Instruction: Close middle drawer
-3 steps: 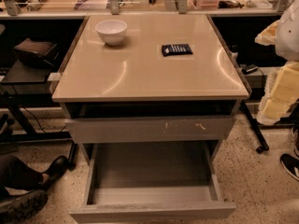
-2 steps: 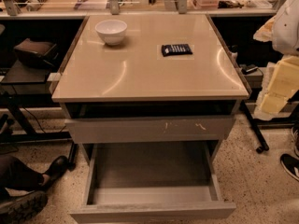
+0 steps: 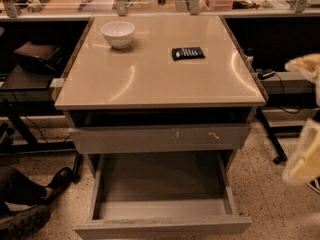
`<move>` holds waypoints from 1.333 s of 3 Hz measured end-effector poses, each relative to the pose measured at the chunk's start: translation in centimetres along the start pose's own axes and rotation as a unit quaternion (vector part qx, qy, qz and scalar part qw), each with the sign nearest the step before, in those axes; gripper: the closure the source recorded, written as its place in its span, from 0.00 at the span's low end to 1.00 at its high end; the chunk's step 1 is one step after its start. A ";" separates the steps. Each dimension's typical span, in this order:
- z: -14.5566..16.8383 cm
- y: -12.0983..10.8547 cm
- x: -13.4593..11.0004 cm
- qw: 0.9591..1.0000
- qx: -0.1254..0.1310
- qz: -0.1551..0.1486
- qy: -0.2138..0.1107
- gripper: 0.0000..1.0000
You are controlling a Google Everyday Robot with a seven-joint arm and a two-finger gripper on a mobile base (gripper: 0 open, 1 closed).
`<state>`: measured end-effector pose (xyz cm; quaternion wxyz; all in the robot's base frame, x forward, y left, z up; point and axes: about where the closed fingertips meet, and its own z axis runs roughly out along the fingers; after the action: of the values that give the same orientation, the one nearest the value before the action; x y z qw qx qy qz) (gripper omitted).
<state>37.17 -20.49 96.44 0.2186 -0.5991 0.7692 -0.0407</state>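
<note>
The middle drawer (image 3: 161, 184) is pulled far out of the grey cabinet. Its plain grey floor and side walls show, and its flat front (image 3: 162, 227) is at the bottom edge of the view. Above it is the grey drawer front with pale scratch marks (image 3: 160, 139), slightly out from under the tabletop. My gripper (image 3: 303, 156) is a pale yellowish shape at the right edge. It hangs in the air to the right of the cabinet, higher than the open drawer and apart from it.
The beige tabletop (image 3: 150, 79) bears a white bowl (image 3: 118, 34) and a black remote-like device (image 3: 188, 53). A person's dark shoes (image 3: 30, 209) rest on the floor at lower left. A black bag (image 3: 37, 56) sits on a side shelf at left. Cables and a table leg (image 3: 272, 134) are at right.
My pale arm and gripper at the right edge have moved a short way, still higher than the open drawer. The drawers, bowl and device have not moved.
</note>
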 end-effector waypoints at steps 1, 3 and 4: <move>1.5 4.3 2.7 0.999 0.026 0.024 -0.033 0.00; 16.5 16.7 14.3 0.987 -0.104 0.122 0.011 0.00; 23.1 25.7 19.8 0.961 -0.206 0.179 0.050 0.00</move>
<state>19.17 -27.36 61.59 0.0560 -0.4809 0.8655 0.1285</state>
